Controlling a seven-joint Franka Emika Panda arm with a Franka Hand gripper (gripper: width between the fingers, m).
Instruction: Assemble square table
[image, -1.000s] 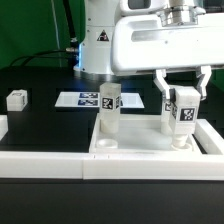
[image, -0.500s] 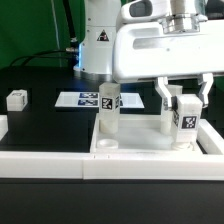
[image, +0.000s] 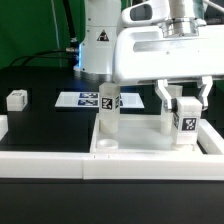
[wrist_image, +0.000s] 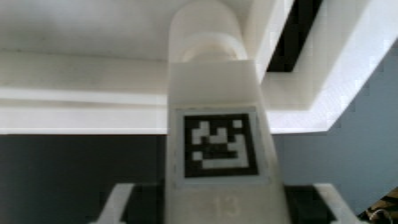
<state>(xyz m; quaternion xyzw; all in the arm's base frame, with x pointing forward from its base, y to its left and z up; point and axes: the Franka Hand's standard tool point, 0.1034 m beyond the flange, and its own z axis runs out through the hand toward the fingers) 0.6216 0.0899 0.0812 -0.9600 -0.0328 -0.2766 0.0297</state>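
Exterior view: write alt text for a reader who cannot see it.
The gripper clamps an upright tagged leg at the corner of the tabletop on the exterior view's right. A second leg stands upright on the tabletop toward that view's left. A third leg lies loose on the black table, to that view's left of the marker board.

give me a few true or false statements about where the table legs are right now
1. The end effector is shut on a leg. True.
2. That leg lies flat. False: it is upright, at the tabletop.
3. A second leg stands upright on the tabletop. True.
4. The loose leg lies on the marker board. False: it lies on the black table, apart from the board.
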